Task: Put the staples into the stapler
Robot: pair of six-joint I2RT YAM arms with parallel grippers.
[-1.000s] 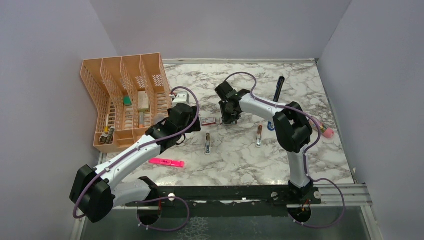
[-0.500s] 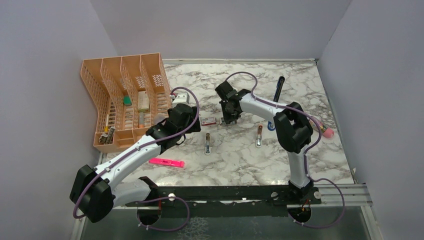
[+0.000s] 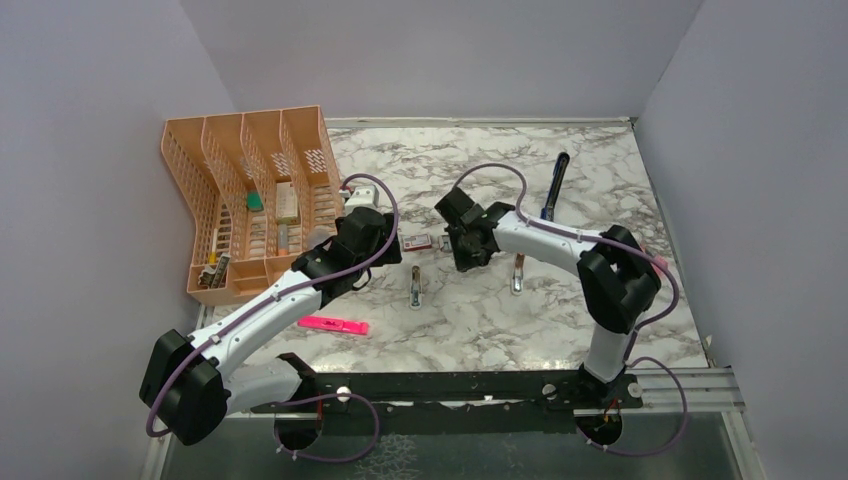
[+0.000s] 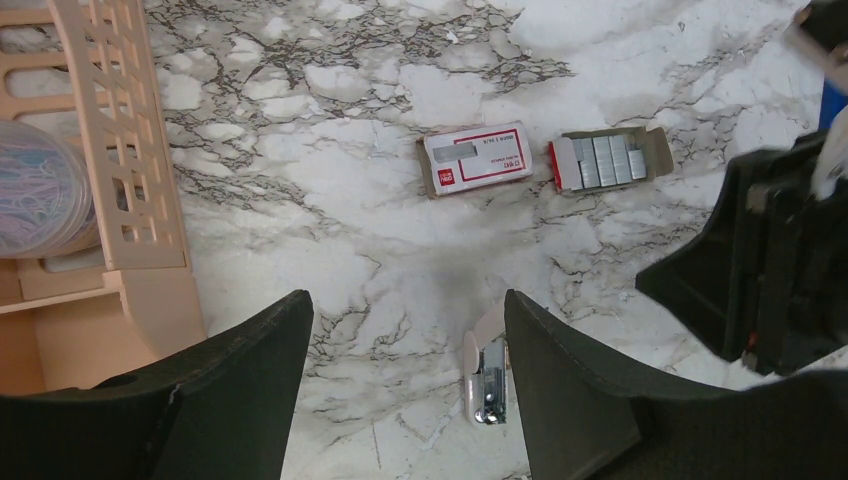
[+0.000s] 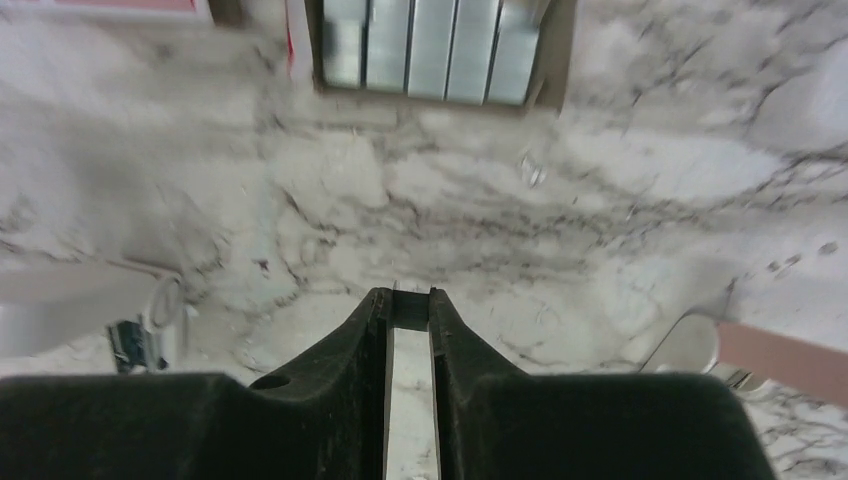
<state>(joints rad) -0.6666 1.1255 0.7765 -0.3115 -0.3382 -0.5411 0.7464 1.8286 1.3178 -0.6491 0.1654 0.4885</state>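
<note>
The right pincer [image 5: 408,293] sits nearly closed, nipping a thin staple strip [image 5: 409,312] near the staple tray [image 5: 430,50]; the left pincer [image 4: 405,300] hangs wide open, empty, above the desk [image 4: 300,230].

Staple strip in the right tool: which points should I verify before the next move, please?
1. Right tool shut on the staple strip: ok.
2. Strip lying straight in the grip: ok.
3. Left tool open and empty: ok.
4. Stapler open for loading: cannot tell.
5. Small metal piece out of the way to the stapler: cannot tell.
6. Staple tray holds more strips: ok.
</note>
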